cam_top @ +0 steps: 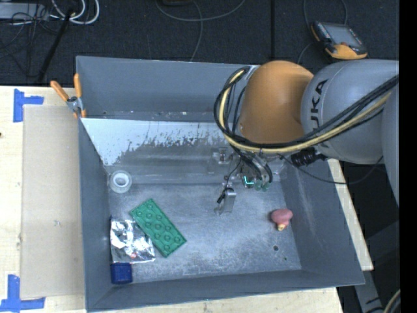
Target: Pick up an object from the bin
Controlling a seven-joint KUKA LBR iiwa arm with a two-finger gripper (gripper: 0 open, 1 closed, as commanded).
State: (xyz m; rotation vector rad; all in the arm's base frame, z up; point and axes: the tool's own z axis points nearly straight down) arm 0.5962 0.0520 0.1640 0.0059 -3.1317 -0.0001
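gripper hangs low over bare floor near the middle of the bin, under the arm's orange cover. whether the claw is apart or together: cannot tell from this angle. nothing seen held in it.

contents, only the lump and ring standing apart, no heap:
- small pink lump, rounded, with a yellowish stub at its lower end, on the floor to the camera's right of the gripper and a little nearer the front wall. nearest thing.
- green studded plate, flat, lying at a slant, to the camera's left of the gripper.
- crumpled foil wrapper, touching the plate's left edge.
- blue block, in the front left corner, just below the wrapper.
- clear ring, near the left wall.

judgement: no object chosen yet; pick is at the approach stage. the pink lump looks the best target: close, isolated, graspable from above. to do it well the arm would centre over the lump before descending, straddle its narrow axis, and close low enough that the rounded top does not squirt out. the plate lies too flat for an easy top grasp.
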